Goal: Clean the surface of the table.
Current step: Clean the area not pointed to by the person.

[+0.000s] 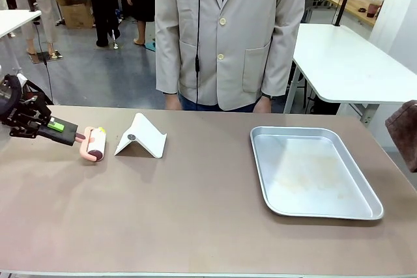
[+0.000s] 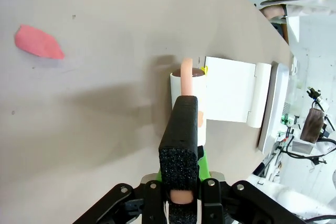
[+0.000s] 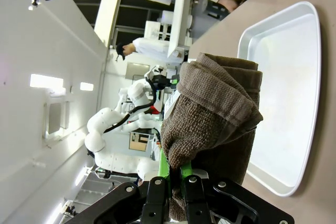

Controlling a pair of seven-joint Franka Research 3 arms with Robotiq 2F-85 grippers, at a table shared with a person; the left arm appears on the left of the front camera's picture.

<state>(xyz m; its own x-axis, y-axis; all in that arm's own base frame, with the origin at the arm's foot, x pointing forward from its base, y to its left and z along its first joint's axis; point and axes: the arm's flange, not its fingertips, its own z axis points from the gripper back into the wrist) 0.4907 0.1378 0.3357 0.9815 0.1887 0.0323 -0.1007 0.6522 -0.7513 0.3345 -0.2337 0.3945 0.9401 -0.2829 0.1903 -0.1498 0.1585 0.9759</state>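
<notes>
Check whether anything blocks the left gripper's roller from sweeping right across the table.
Yes: a white folded stand sits just right of the roller, and a metal tray lies farther right on the table.

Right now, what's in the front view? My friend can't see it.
The robot's left hand grips a lint roller by its pink handle at the left of the brown table. A white folded stand sits beside it, a metal tray to the right, a person behind.
</notes>
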